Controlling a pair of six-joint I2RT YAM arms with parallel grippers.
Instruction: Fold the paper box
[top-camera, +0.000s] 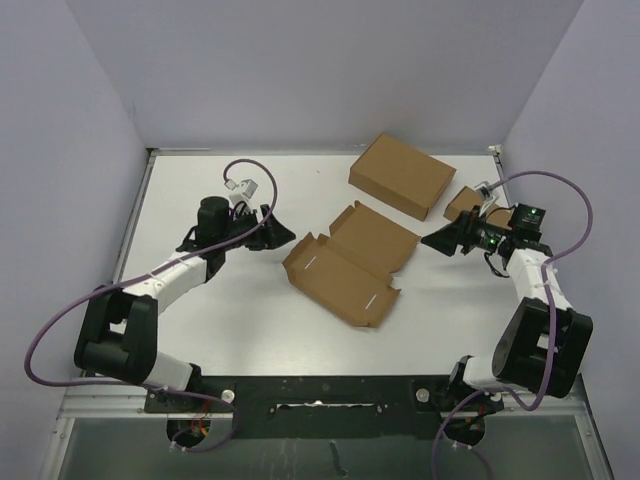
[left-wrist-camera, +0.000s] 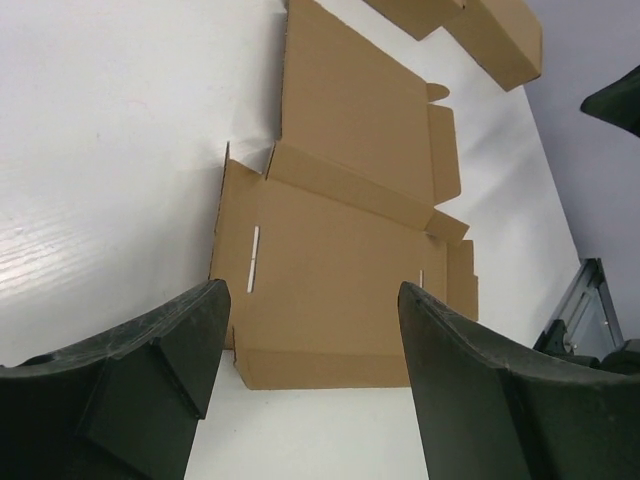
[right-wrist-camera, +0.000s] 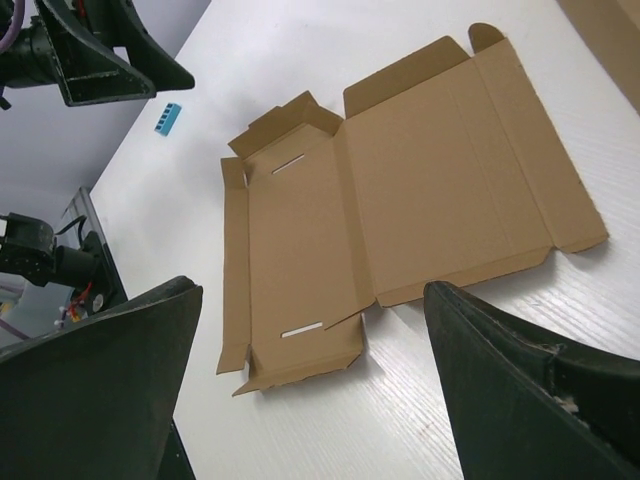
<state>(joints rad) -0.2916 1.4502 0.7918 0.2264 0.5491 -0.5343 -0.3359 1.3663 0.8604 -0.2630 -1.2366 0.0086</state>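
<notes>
The paper box lies unfolded in the middle of the counter, between my two arms, with its inside facing up. Its lid panel is folded back flat toward the far side. The base panel is nearer to me and shows two slim pale slots, one at each end. Some of the short flaps along its edges stand partly raised, and the rest lie flat.

My left jaws are partly open and hold nothing. From the left wrist I see the paper box framed between them, lower down and untouched. My right jaws are spread wide and also grip nothing, and the paper box lies just beyond them.

Behind it and apart from it sits the large brown box, closed. The small brown box sits just beside my right arm, partly hidden, so I cannot tell whether its top is shut.
</notes>
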